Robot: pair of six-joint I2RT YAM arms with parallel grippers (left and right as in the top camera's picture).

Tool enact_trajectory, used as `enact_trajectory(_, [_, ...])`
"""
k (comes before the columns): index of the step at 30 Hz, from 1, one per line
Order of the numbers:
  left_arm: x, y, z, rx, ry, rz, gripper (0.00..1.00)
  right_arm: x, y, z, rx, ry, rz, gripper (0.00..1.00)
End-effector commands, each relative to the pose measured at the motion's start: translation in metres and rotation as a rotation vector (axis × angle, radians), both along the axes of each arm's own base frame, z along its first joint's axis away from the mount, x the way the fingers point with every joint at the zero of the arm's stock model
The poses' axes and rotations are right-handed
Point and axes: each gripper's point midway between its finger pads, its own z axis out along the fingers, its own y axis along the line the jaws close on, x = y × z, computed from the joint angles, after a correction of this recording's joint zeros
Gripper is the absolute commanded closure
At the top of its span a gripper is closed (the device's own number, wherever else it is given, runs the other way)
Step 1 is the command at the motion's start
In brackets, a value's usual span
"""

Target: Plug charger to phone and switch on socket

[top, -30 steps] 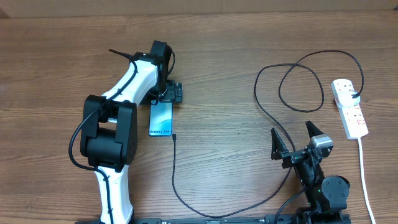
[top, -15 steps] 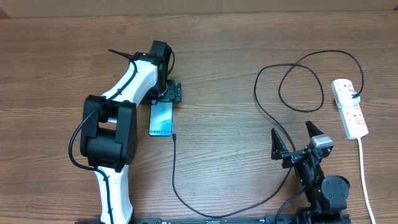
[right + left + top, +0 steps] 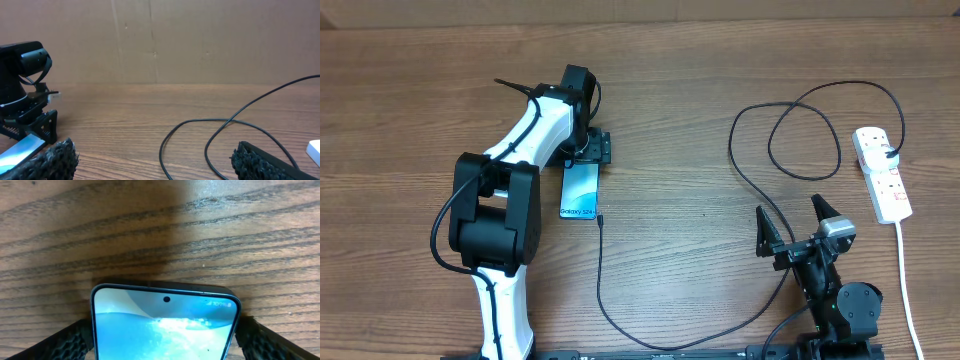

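Slim smartphone with blue-and-white screen lies flat on the wooden table. "Galaxy S24" is legible. Left gripper pinches its far end, jaws against both side edges. Thin black charger cable: connector tip lies just beside the phone's near corner. Right gripper: jaws spread wide, well apart from the white oblong power strip.

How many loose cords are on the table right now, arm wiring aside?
2. The black charger cable starts beside the phone, sweeps along the near side and loops up to the socket. The white cord trails from the socket toward the near edge.
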Motion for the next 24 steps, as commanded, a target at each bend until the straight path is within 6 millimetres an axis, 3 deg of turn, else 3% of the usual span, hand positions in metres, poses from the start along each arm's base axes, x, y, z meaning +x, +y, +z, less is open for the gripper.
enact_trajectory(1, [-0.0179,0.0052,-0.0345,0.04,0.086,0.001,0.13,0.0007,-0.0005,-0.0037,-0.005,0.005,-0.004,0.0])
enact_trajectory(24, [-0.0216,0.0061,-0.0355,0.043,0.098,0.001,0.1,0.0007,-0.0004,-0.0037,-0.005,0.005,-0.004,0.0])
